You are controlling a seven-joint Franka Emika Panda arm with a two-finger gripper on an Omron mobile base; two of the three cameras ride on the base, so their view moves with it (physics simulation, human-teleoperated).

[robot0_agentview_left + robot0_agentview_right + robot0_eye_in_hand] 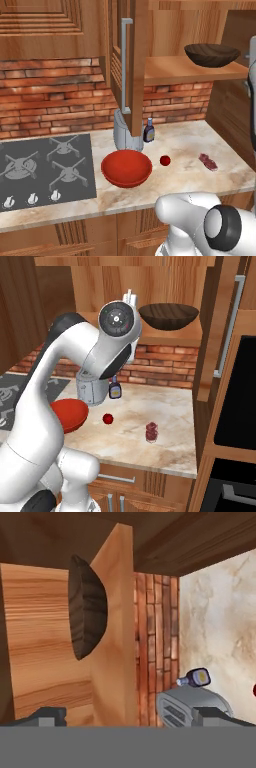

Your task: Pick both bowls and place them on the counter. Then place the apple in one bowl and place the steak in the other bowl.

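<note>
Gripper (128, 716) jaws wide apart, nothing held, facing brown bowl (87, 607) on cabinet shelf (185, 70); red bowl (126, 168) on counter (185, 140) w/ apple (165, 160) just beside; steak (208, 161) further right.

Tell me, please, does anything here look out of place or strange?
Nothing is spilled or damaged. One oddity: the steak lies raw and bare on the counter, and the apple sits loose beside the red bowl. The brown bowl stands upright on the cabinet shelf.
</note>
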